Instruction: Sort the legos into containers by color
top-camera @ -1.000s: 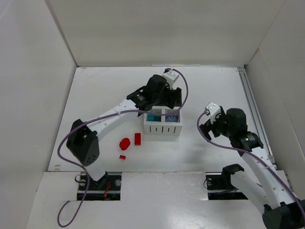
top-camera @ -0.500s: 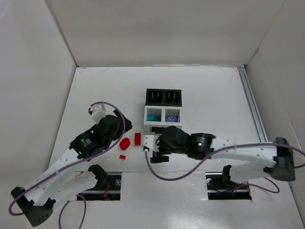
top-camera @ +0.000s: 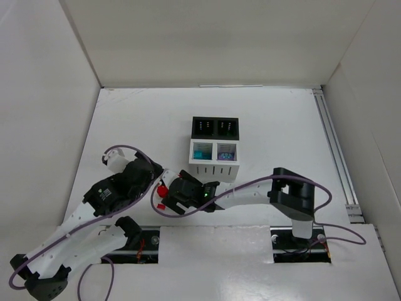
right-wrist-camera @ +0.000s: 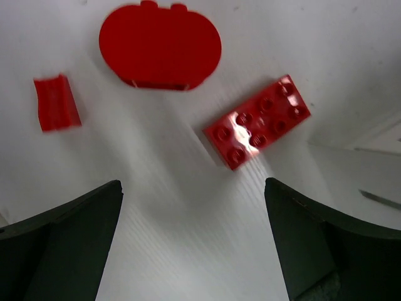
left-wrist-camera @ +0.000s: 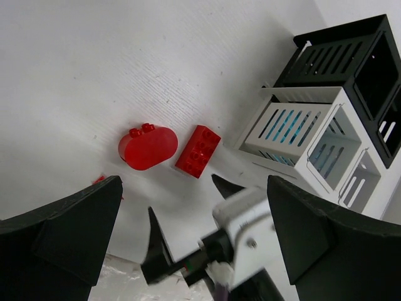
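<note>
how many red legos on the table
3: rounded oval, studded brick beside it, small curved piece on the oval's other side. More may be hidden.

The right pincer [right-wrist-camera: 193,182] hangs low over the red legos [left-wrist-camera: 198,151]; containers [left-wrist-camera: 301,97] stand just beyond.

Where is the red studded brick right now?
Left wrist view: the red studded brick lies flat on the table, between the red oval at left and the white bins at right.
</note>
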Motion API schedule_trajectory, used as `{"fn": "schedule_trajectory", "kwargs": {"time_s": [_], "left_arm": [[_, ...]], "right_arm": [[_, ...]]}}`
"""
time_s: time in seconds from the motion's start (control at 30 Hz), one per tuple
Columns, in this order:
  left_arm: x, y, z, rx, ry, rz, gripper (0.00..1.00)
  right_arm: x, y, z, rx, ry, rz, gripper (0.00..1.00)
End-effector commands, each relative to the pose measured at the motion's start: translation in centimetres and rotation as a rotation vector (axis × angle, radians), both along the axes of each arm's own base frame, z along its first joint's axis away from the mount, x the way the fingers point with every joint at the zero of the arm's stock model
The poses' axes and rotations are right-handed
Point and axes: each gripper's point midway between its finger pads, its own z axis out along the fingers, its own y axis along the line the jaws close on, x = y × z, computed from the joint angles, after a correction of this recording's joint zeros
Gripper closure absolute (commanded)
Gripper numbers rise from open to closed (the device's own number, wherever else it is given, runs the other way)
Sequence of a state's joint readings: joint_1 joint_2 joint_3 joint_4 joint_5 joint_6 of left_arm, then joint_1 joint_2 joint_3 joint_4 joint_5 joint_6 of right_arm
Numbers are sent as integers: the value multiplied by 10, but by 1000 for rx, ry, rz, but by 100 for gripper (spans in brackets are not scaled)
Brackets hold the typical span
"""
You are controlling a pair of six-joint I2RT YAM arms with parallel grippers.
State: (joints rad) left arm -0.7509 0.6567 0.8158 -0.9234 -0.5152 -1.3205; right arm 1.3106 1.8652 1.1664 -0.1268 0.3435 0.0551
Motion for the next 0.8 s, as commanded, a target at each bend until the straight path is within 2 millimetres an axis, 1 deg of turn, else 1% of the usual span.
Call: {"fn": "schedule_trajectory", "kwargs": {"time_s": [0.0,0.07,0.1,0.13,0.2,0.23,0.27,0.3,0.33,0.37,0.4,0.43,0.47,0.5,0.53,0.57,0.67,0.7,0.73,0.77], "left_arm": [[3,4,13,24,-17,11,0],[5,3,15,34,-27,-7,0],[6,2,16,35,-33,-13,0],[6,2,20,21,-49,-12,0],[6,2,21,14,-56,-12,0],[5,5,20,24,-63,-12,0],[5,5,20,24,-63,-12,0],[4,6,22,16,-72,-11,0],[5,5,23,17,-78,-17,0],[5,6,26,9,-87,-17,0],[4,6,28,1,-96,-16,0],[3,7,24,8,-88,-17,0],[4,6,27,-7,-104,-16,0],[3,7,24,-1,-98,-16,0],[3,7,25,-8,-105,-16,0],[2,8,22,-2,-99,-16,0],[3,7,23,-8,-105,-16,0],[3,7,20,-2,-99,-16,0],[3,5,21,-13,-101,-22,0],[3,5,21,-13,-101,-22,0]], "right_arm": [[9,44,12,212,50,-157,1],[6,45,-1,222,95,-205,1],[8,44,-1,232,95,-230,1],[12,37,-4,229,80,-272,1],[14,31,-2,258,87,-336,1],[16,25,-6,251,78,-359,1],[16,26,-6,259,85,-368,1],[20,21,-9,256,83,-390,1],[20,20,-14,253,91,-400,1],[24,18,-18,244,90,-411,1],[31,15,-18,252,94,-434,1],[34,11,-33,230,110,-450,1],[33,11,-40,219,138,-443,1],[38,13,-41,223,149,-445,2],[41,14,-47,215,158,-449,2],[41,14,-47,215,158,-449,3],[42,18,-53,209,158,-450,3],[42,17,-57,199,159,-451,3],[43,20,-53,210,158,-449,3],[43,21,-53,210,158,-449,6]]}}
